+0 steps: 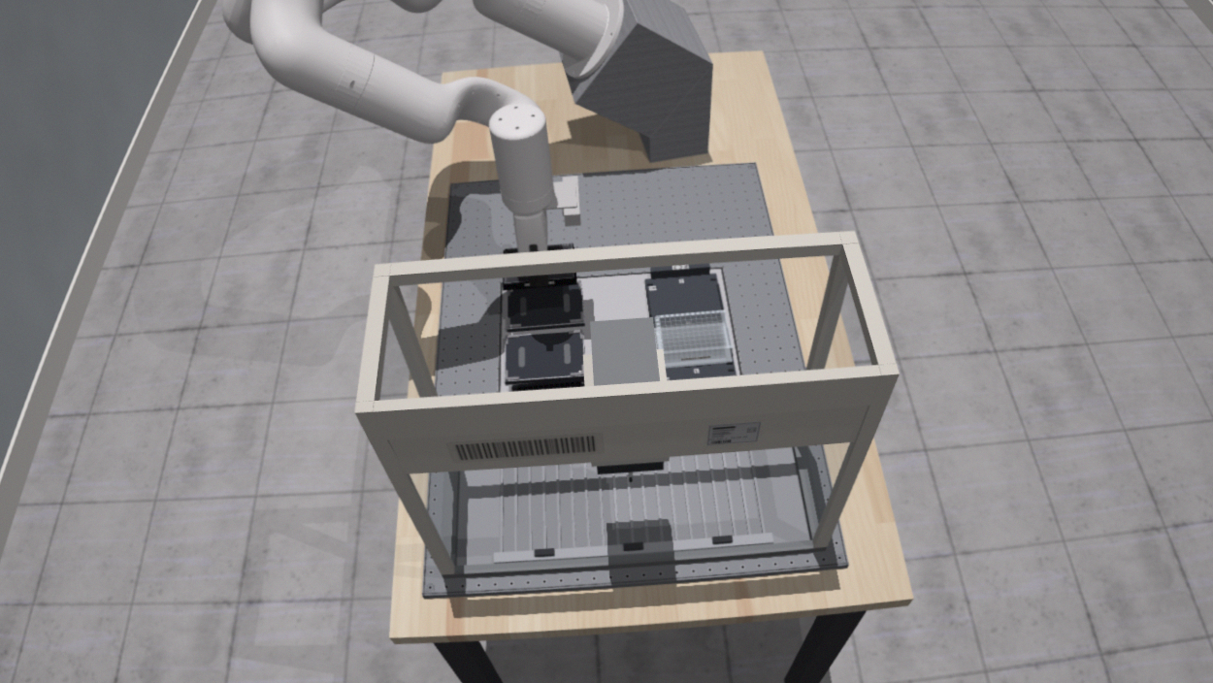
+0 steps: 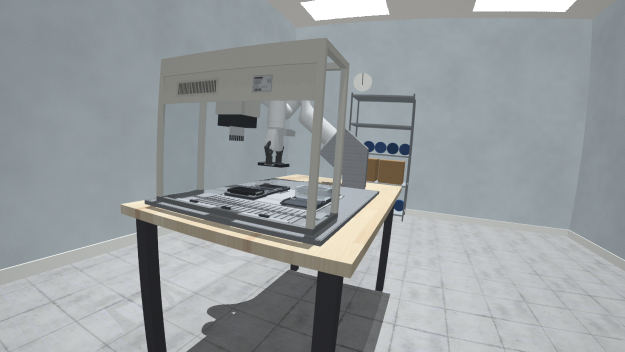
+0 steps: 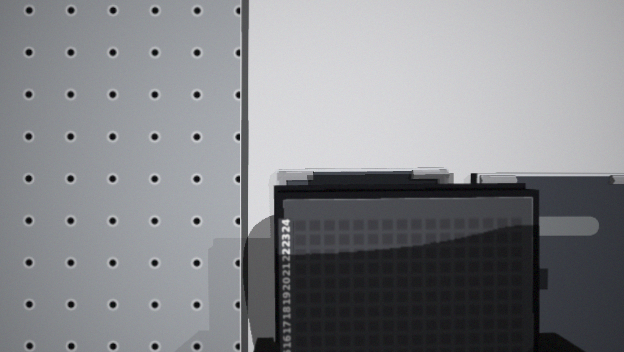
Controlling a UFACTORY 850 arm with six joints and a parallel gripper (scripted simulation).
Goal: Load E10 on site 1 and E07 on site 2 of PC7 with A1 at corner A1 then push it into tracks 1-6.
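Observation:
My gripper (image 2: 273,158) is shut on E10 (image 2: 273,164), a flat dark 384-well plate, and holds it level well above the table. In the wrist view E10 (image 3: 407,275) fills the lower middle, its column numbers ending in 24 at the left edge. Below it is nest S1 (image 3: 360,177) with pale corner locators. Nest S2 (image 3: 575,250) beside it shows a bare dark floor with a grey slot. In the top view the gripper (image 1: 539,247) is at the far end of the nest row (image 1: 542,331). Carrier PC7 (image 1: 686,311) lies on the apron with the clear block E07 (image 1: 696,335) on its middle site.
The beige instrument frame (image 1: 623,399) stands over the deck, and its top beam crosses just in front of the gripper. A pipetting head (image 2: 236,120) hangs inside it. The loading rails (image 1: 632,508) lie beyond the apron. Perforated board (image 3: 120,175) borders the apron.

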